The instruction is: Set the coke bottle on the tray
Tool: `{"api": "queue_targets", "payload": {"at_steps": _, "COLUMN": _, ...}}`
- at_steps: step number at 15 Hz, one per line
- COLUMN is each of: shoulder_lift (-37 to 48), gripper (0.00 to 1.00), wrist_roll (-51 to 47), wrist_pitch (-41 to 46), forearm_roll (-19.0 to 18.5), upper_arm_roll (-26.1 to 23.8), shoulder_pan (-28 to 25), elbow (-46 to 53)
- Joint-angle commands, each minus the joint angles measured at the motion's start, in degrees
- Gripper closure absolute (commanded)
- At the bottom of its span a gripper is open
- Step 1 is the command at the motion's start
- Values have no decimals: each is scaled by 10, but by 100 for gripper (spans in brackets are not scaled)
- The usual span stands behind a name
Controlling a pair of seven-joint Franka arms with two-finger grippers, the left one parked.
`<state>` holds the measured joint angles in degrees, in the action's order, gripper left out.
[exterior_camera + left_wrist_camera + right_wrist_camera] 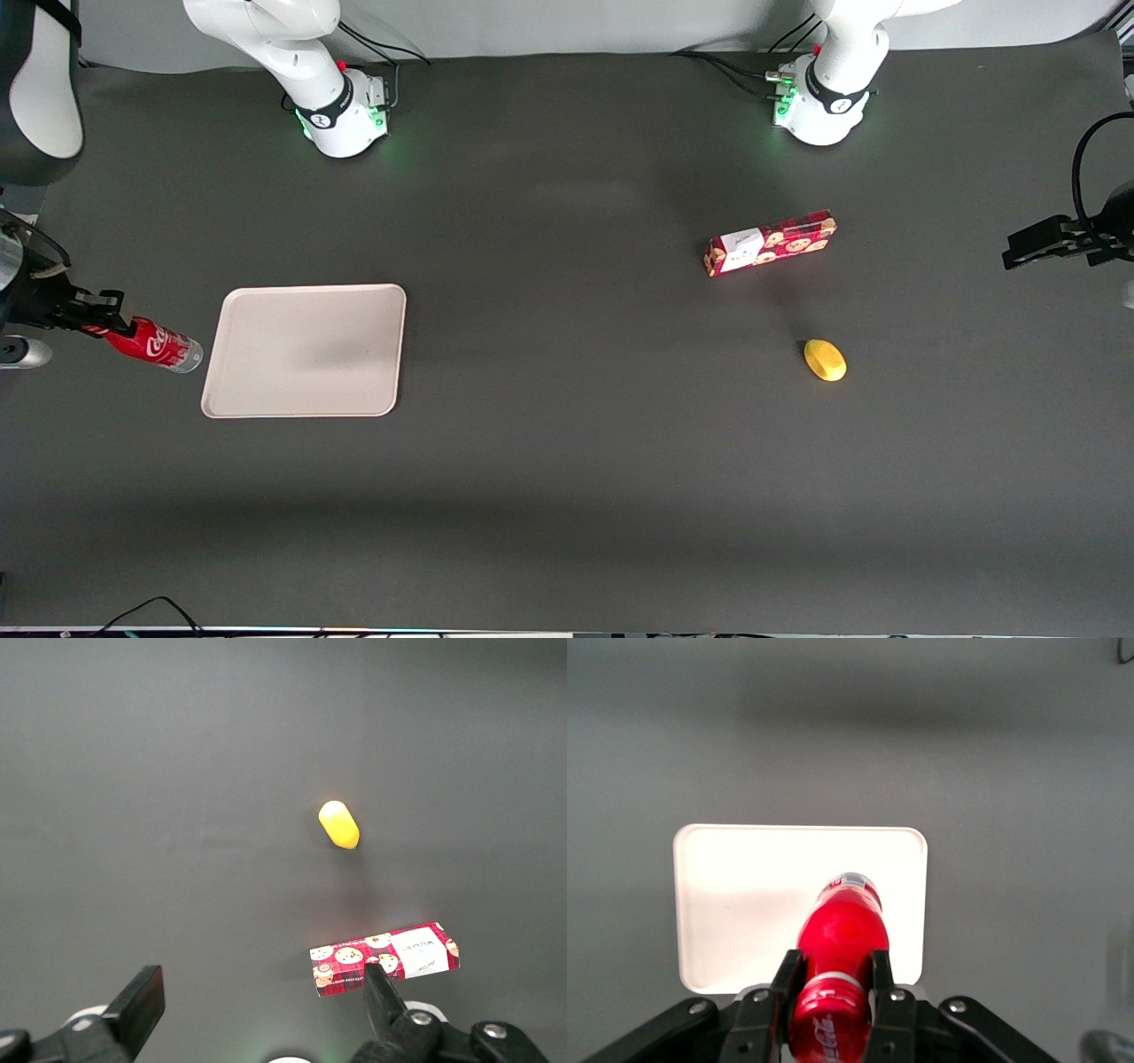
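The coke bottle (155, 345) is red with white script and a clear base. My right gripper (99, 321) is shut on its neck and holds it tilted, base toward the tray, beside the tray's short edge at the working arm's end of the table. The beige tray (306, 350) lies flat on the dark table. In the right wrist view the fingers (787, 979) clamp the bottle (842, 930) at the neck, and the bottle's base points over the tray (744, 895).
A long red cookie box (771, 242) and a yellow lemon-like object (825, 361) lie toward the parked arm's end of the table; both show in the left wrist view, box (385, 959) and yellow object (339, 825).
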<state>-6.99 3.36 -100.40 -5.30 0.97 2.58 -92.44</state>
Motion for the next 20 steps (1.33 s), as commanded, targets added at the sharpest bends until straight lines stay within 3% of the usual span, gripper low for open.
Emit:
{"api": "queue_targets", "payload": {"at_steps": 1, "shoulder_lift": 67, "gripper": 100, "wrist_roll": 70, "wrist_pitch": -122, "forearm_roll": 27, "upper_arm_roll": 33, "shoulder_pan": 5, "elbow": -163}}
{"api": "queue_targets", "payload": {"at_steps": 7, "shoulder_lift": 89, "gripper": 100, "wrist_roll": 169, "wrist_pitch": -334, "forearm_roll": 40, "upper_arm_roll": 91, "shoulder_pan": 5, "elbow": -349}}
{"api": "queue_targets", "payload": {"at_steps": 11, "shoulder_lift": 72, "gripper": 100, "wrist_roll": 176, "wrist_pitch": -411, "forearm_roll": 40, "upper_arm_roll": 92, "shoulder_pan": 13, "elbow": -401}}
{"api": "queue_targets", "payload": {"at_steps": 20, "shoulder_lift": 37, "gripper": 100, "wrist_roll": 216, "wrist_pitch": -440, "forearm_roll": 41, "upper_arm_roll": 92, "shoulder_pan": 22, "elbow": -409}}
